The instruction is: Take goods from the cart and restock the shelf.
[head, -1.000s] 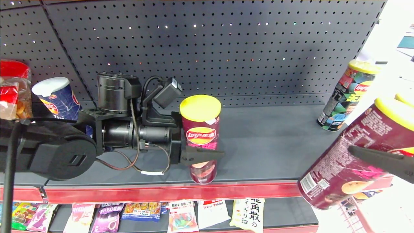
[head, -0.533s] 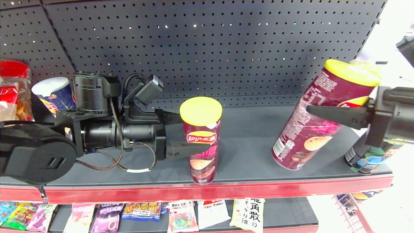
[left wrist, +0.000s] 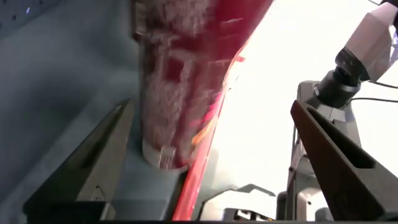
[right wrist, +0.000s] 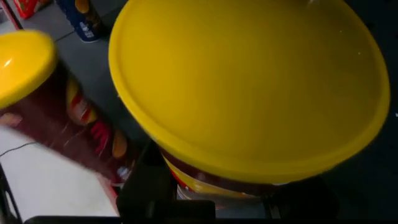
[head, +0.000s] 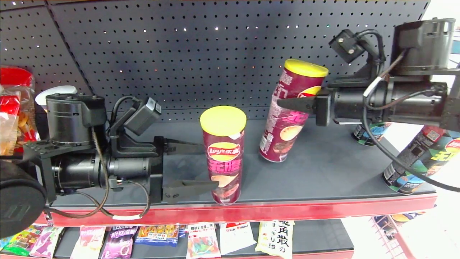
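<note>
A maroon chips can with a yellow lid (head: 223, 158) stands upright near the front of the grey shelf (head: 323, 172). My left gripper (head: 210, 164) is open, with one finger on each side of the can and apart from it. In the left wrist view the can (left wrist: 180, 81) stands nearer one finger (left wrist: 93, 168) of the left gripper (left wrist: 211, 155). A second maroon can (head: 291, 111) leans behind and to the right, my right gripper (head: 287, 104) shut on its upper half. Its base is at the shelf board; I cannot tell if it touches. Its lid (right wrist: 249, 87) looms in the right wrist view, beside the standing can (right wrist: 56, 106).
Green-and-black cans (head: 409, 169) (head: 363, 133) stand at the shelf's right end. A white-lidded can (head: 54, 91) and snack bags (head: 10, 104) sit at the far left. A pegboard (head: 215, 54) backs the shelf; a red lip (head: 287, 210) fronts it. Packets (head: 201, 239) fill the lower shelf.
My left gripper has drawn back to the left. The right arm has carried the second can leftward and deeper onto the shelf, tilting it more upright.
</note>
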You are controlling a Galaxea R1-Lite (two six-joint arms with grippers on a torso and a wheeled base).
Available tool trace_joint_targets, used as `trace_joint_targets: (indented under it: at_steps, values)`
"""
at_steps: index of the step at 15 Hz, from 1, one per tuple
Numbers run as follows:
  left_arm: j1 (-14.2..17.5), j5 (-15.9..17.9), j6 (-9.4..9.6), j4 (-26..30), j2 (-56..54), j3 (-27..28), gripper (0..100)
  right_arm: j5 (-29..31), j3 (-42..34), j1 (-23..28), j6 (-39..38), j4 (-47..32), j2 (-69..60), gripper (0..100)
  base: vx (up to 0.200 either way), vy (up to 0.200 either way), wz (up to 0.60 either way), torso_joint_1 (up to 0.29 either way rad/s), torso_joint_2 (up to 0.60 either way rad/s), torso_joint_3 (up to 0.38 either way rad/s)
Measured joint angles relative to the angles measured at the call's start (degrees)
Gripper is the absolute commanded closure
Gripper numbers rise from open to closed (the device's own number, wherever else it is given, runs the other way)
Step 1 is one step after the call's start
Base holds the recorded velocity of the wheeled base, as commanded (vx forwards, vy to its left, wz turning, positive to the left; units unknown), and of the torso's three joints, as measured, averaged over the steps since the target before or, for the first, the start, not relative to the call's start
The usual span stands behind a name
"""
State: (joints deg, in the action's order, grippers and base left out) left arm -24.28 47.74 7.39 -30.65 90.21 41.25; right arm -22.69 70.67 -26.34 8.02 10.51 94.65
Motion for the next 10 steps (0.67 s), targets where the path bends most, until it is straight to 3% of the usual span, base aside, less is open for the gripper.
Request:
trace_joint_targets:
  at_steps: [4,10]
  values:
    - [3.86,-0.11,-0.20,-0.04,-3.97,-4.24,0,-0.27,7.36,-2.71,0.05,-0.09,8.28,100,0.000,0.000,0.00,0.000,0.00,0.000]
    - [8.56,-1.18,-0.57,0.00,-6.40,-5.75,0,-0.27,13.64,-5.74,0.27,-0.09,15.66,100,0.000,0.000,0.00,0.000,0.00,0.000]
